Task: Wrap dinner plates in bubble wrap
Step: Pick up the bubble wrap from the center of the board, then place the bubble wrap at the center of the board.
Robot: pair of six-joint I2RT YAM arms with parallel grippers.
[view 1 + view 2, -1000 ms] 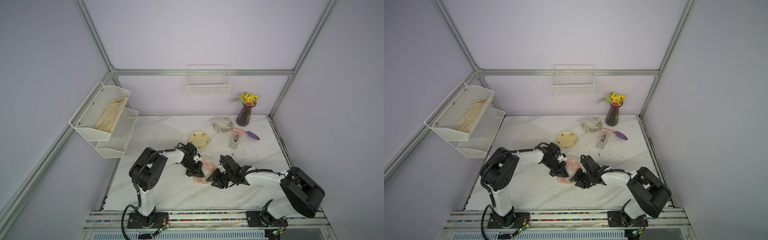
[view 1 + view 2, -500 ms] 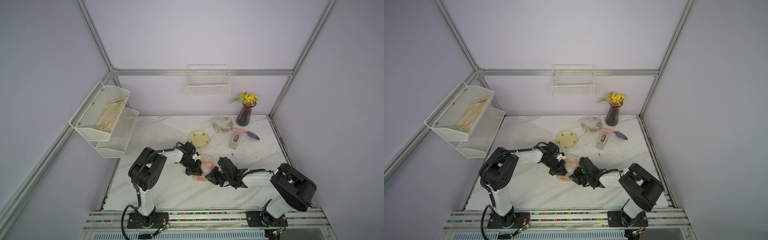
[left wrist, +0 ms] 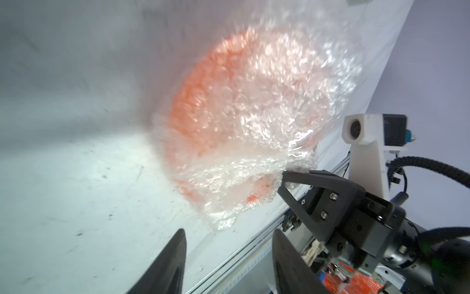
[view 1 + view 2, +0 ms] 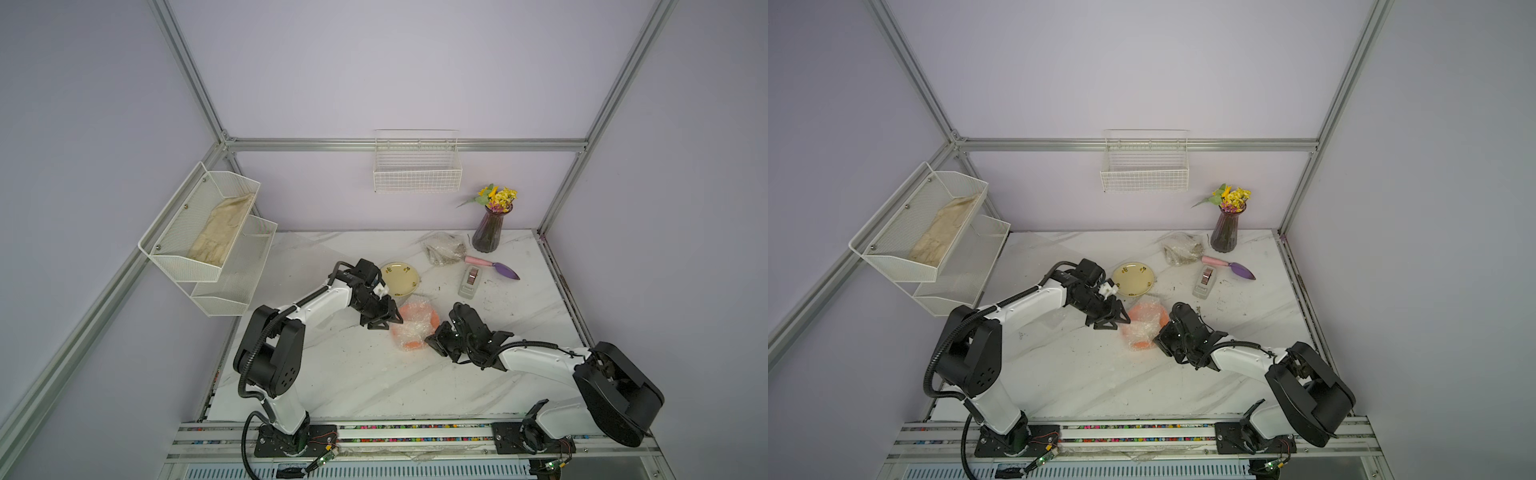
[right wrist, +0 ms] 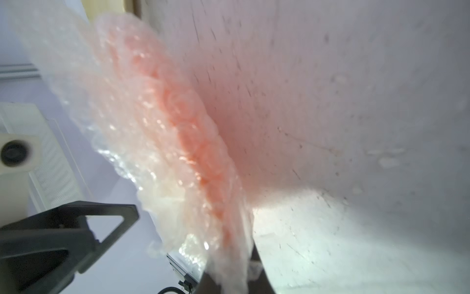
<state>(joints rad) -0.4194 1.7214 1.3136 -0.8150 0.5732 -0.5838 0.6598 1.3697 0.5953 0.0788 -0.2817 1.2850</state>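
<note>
Centre-frame in both top views, bubble wrap covers the orange plate. Only the left wrist view clearly shows right gripper jaws clamped on the wrap, left gripper jaws apart.

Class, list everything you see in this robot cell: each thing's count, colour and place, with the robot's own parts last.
orange plate: one, bright orange, mid-table under bubble wrap
bubble wrap: one sheet, clear, over orange plate
yellow plate: one, yellow, dark marks, behind the orange plate
wrapped bundle: one, clear, beside the vase
vase: one, dark purple, yellow flowers, back right
trowel: one, pink and purple, by the vase
tape dispenser: one, grey, beside the trowel
wire basket: one, white, back wall
mesh shelf: one, white, left wall
cloth: one, beige, shelf's upper tier
table: one, white marble
left gripper: one, black, open beside the wrap
right gripper: one, black, shut on the bubble wrap
</note>
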